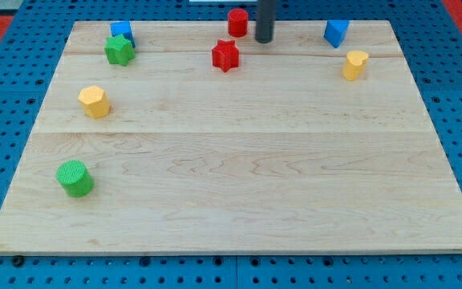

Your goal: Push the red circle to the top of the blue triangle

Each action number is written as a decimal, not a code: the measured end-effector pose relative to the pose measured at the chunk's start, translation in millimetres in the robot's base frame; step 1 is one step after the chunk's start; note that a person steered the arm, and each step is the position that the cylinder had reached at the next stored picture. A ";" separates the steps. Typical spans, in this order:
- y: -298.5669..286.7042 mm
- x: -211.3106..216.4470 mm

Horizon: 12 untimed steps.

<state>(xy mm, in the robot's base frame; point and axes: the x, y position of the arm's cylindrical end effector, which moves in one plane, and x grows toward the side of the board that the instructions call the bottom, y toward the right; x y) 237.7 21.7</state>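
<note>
A: Camera view, 1 frame. Where is my tip [264,40]?

B: At the view's top edge of the pale wooden board [239,193]; the straight dark rod ends just to the view's right of the red circle block [237,22], close beside it; contact cannot be judged. The rod is the gripper; its jaw state cannot be seen.

A: And the blue triangle block [336,32]?

B: Top right of the view, well apart from the red circle, with the rod between the 2; a yellow block [355,63], shape unclear, sits just below it.

A: The rest?

B: Red star block [225,55] below the red circle; blue block [120,31] touching a green star block [119,50] at top left; yellow hexagonal block [94,102] lower on the left; green ribbed cylinder block [74,178] nearer the bottom left.
</note>
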 end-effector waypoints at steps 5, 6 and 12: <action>-94.8 -45.9; -61.1 -45.4; 133.5 -44.8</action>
<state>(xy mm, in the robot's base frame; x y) 192.9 155.2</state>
